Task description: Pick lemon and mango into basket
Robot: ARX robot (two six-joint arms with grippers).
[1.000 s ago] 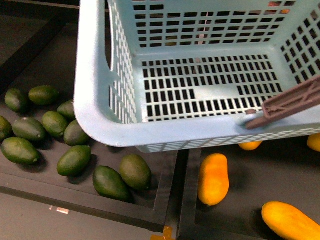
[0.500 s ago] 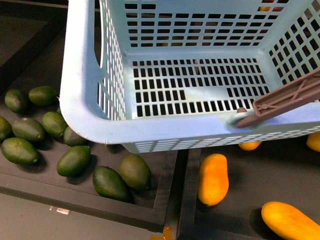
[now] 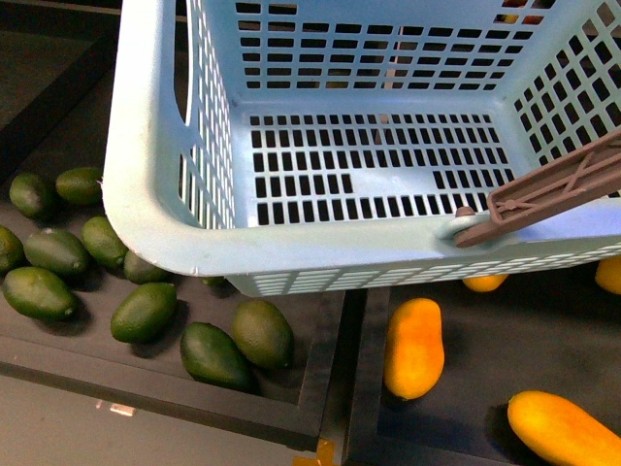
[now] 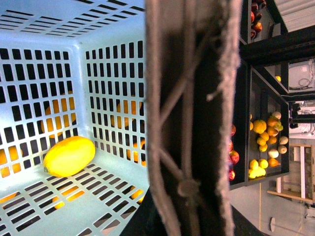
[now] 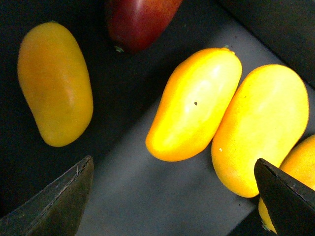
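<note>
At the far left, the dark green fruits [image 3: 144, 311] lie where they did a second ago. The basket [image 3: 146, 209] above them has shifted left. Its near left corner now covers more of the green pile than before. The brown handle [image 3: 553, 189] has shifted with it and leans across the near right rim. It looks as though the basket is being carried rather than resting.

In the left wrist view the handle fills the foreground, and the lemon [image 4: 69, 156] lies on the slotted floor against a wall. The front view does not show the lemon. The left hand's fingers are not clearly seen, so I cannot tell whether it is pinching the handle.

To the right, under the basket's edge, orange fruits [image 3: 414, 347] lie unmoved on the dark tray [image 3: 543, 340]. The right hand [image 5: 170, 201] hangs over other fruits, its fingertips [image 5: 54, 204] spread wide and holding nothing. The mango [image 5: 194, 105] lies just ahead of the gap, touching a yellower neighbour [image 5: 263, 128].

The lemon half appears done, and the mango is not yet taken. The shift probably clears the tray for that grasp.
</note>
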